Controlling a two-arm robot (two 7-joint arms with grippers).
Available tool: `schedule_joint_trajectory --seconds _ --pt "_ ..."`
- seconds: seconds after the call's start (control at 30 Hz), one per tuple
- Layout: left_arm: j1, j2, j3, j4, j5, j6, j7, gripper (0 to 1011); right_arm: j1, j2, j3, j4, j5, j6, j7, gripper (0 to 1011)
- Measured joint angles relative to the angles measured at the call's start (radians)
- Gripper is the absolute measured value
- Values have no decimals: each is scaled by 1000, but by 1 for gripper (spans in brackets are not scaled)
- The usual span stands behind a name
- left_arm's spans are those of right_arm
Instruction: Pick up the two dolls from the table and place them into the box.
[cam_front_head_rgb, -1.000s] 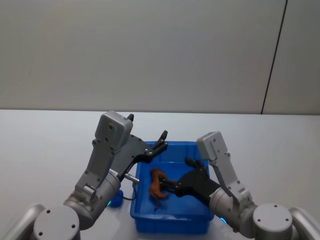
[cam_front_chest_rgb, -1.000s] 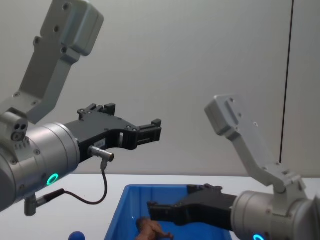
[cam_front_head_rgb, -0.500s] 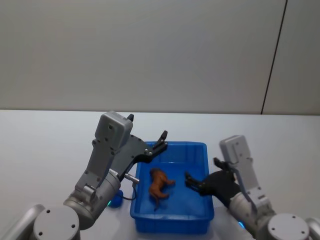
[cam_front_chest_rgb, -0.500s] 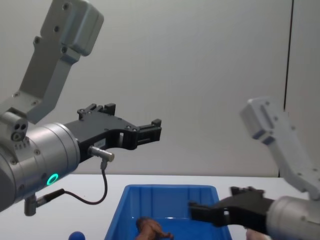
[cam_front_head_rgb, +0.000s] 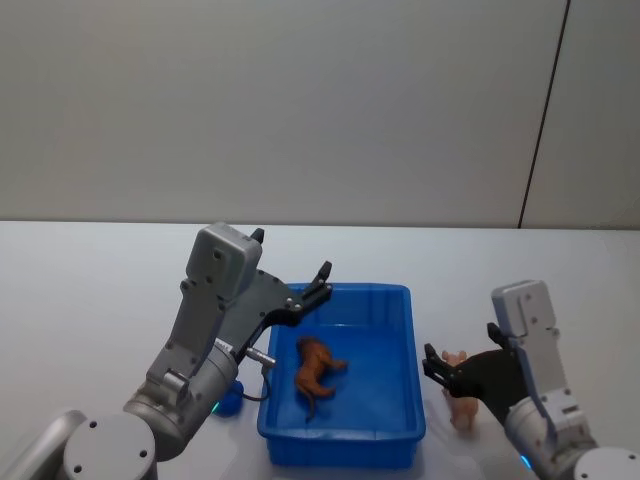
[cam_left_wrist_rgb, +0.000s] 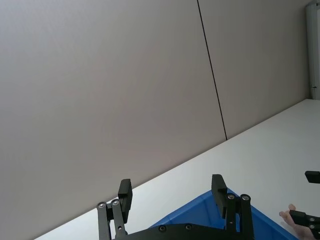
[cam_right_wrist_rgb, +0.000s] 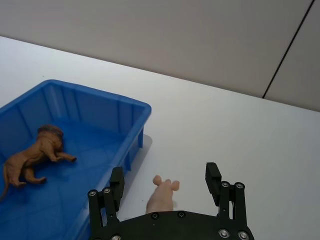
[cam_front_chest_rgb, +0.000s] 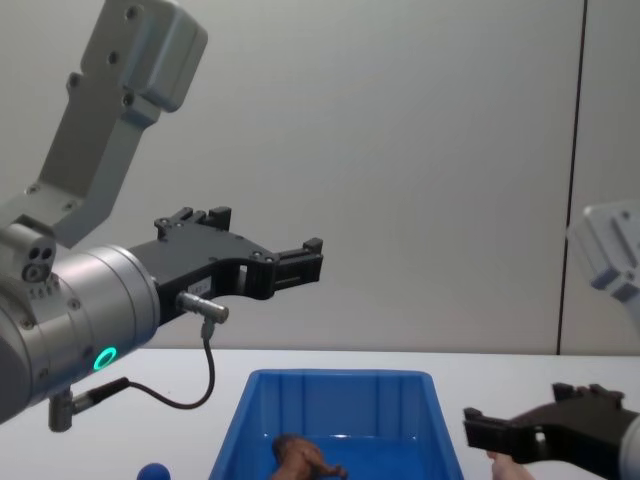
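The white table (cam_front_head_rgb: 100, 270) is bearing the blue box (cam_front_head_rgb: 340, 450), the pink doll (cam_front_head_rgb: 461, 404) just right of it, and a blue ball (cam_front_head_rgb: 229, 401) on its left.

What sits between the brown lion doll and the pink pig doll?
In the right wrist view, the right wall of the blue bin, then a strip of bare white table, separate the lion doll from the pig doll.
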Motion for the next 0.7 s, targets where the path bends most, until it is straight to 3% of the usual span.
schedule_joint_trajectory --seconds 0.7 --pt "0 0 0 0 0 0 0 1001 -36 15 15 0 47 43 -1 1001"
